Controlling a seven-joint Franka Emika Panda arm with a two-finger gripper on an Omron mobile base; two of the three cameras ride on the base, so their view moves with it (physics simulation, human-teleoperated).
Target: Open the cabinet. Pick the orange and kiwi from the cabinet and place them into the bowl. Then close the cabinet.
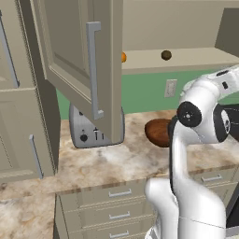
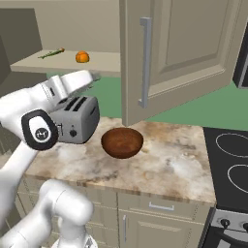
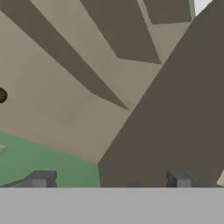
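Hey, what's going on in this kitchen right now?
A white robot arm is partway through moving fruit. The cabinet doors stand open, with the orange and kiwi on its shelf. The gripper is open and empty, facing the cabinet interior. The bowl sits empty on the counter beside the toaster.

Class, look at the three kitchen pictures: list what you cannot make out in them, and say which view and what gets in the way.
- Orange: left base view, mostly hidden behind the open cabinet door.
- Kiwi: hand view, cut off by the left edge.
- Bowl: left base view, its right part hidden by the robot's arm.
- Toaster: left base view, upper part covered by the door.
- Thin green thing on the shelf: right base view, too small to identify.
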